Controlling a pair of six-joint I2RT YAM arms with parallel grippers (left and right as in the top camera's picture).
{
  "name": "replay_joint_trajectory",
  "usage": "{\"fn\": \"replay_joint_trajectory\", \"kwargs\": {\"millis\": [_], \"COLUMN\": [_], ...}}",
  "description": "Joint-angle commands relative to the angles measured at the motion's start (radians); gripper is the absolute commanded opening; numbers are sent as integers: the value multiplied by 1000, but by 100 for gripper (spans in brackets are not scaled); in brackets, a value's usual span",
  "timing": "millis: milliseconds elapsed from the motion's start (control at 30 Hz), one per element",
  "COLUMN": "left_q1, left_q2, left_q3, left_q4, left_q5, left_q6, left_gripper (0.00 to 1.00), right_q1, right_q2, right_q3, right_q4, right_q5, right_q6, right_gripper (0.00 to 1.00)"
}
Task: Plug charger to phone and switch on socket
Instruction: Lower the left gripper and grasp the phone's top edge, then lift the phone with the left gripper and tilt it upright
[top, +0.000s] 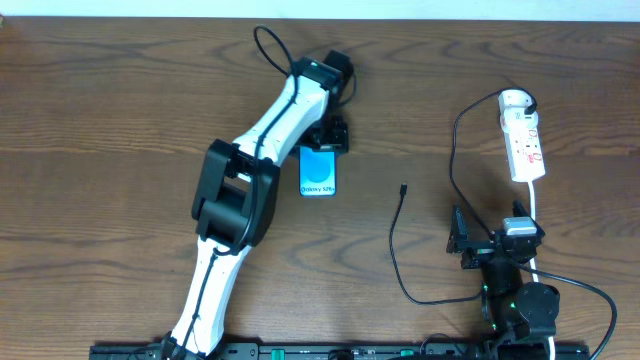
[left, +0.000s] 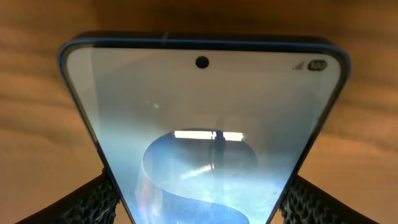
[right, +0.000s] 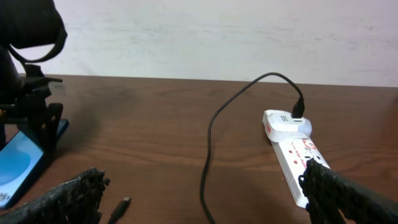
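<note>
The phone (top: 319, 171) is held in my left gripper just above the wooden table with its blue screen lit. My left gripper (top: 327, 135) is at its far end, and in the left wrist view the two fingers (left: 199, 208) press against both side edges of the phone (left: 199, 106). The charger cable (top: 393, 240) runs from the white charger in the socket strip (top: 522, 140) to its loose tip (top: 403, 187), which lies on the table right of the phone. My right gripper (top: 490, 233) is wide open and empty (right: 205, 205), with the tip (right: 121, 205) between and just inside the left finger, and the strip (right: 295, 155) by the right finger.
The strip's white cord (top: 535, 210) runs toward the near edge past my right arm. The black cable loops (right: 211, 124) across the table between the grippers. A pale wall stands behind the table's far edge.
</note>
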Motion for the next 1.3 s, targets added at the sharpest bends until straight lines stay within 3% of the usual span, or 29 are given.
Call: {"fn": "replay_joint_trajectory", "kwargs": {"millis": [0,600,700,767,1267], "left_q1": [45,68,68,68,33], "left_q2": [-43,-35,-35,-35,-35], "left_q3": [13,-113,-121,-121,-183], "left_q4": [27,155,157,158,186], "left_q5": [-20,-31,-31,-31,-32], "left_q6": [46,60,60,60,60], "left_gripper": [80,81,94,97,98], "right_q1": [8,8,8,8,8], "right_q2": [-5,-5,-5,-5,-5], "right_q3": [-3,-3,-3,-3,-3], "right_q4": [-4,-4,-4,-4,-4], "right_q5": [8,8,8,8,8], "right_q6": [-7,-7,-7,-7,-7], "right_gripper": [99,99,99,99,99]}}
